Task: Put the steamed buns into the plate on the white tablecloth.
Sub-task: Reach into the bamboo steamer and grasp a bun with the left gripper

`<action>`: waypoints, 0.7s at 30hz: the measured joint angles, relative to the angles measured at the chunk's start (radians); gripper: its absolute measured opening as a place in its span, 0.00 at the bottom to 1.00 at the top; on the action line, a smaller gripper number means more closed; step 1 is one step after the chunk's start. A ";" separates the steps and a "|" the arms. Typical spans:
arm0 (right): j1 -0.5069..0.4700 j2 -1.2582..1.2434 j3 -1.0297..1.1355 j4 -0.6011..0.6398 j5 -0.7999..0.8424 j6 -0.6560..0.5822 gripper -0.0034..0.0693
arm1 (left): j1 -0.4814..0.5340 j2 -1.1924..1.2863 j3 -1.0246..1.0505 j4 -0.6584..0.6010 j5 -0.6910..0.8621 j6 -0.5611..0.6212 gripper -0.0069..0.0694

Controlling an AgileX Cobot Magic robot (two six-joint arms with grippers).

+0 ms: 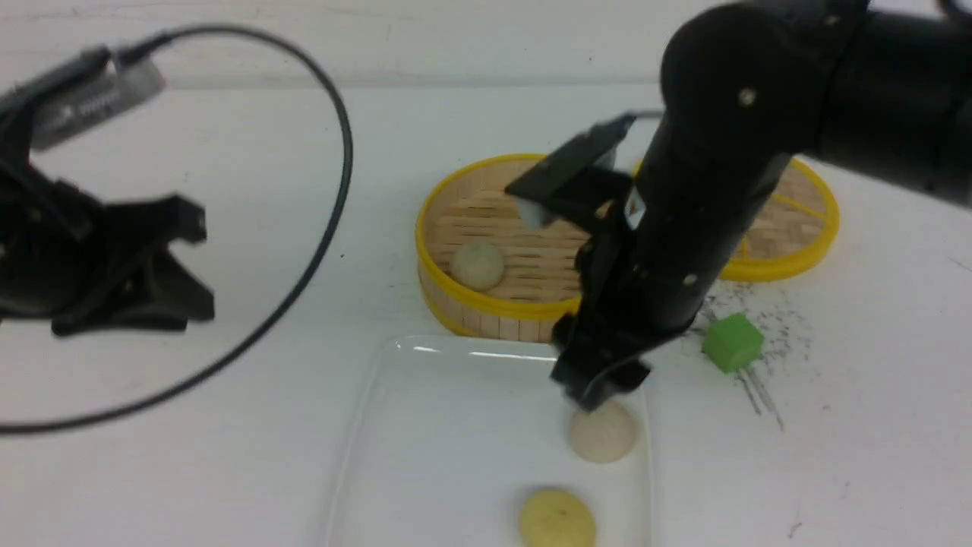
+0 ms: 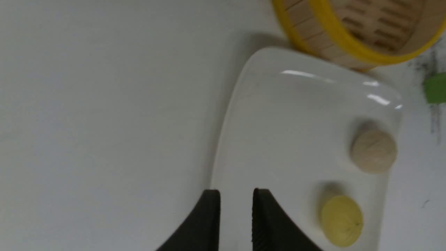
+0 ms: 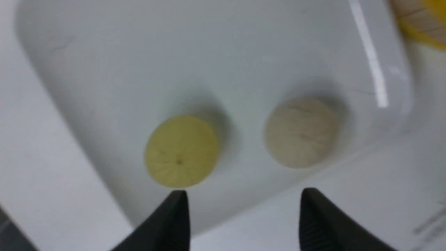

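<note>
Two grippers, both empty: R gripper spread wide just over beige bun in plate; L gripper nearly closed, slim gap.

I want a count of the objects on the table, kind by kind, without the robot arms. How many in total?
Beige steamed buns: 2
Yellow steamed bun: 1
White plate: 1
Bamboo steamer basket: 1
Woven lid: 1
Green cube: 1
Total: 7
</note>
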 joint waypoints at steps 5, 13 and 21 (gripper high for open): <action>-0.013 -0.085 0.026 -0.141 0.015 0.119 0.15 | -0.104 0.104 -0.152 -0.026 -0.001 0.048 0.46; -0.038 -0.282 0.245 -0.160 0.024 0.252 0.03 | -0.347 0.405 -0.445 0.021 -0.036 0.071 0.66; -0.039 -0.402 0.367 -0.160 0.029 0.314 0.03 | -0.428 0.753 -0.776 0.188 0.014 0.070 0.68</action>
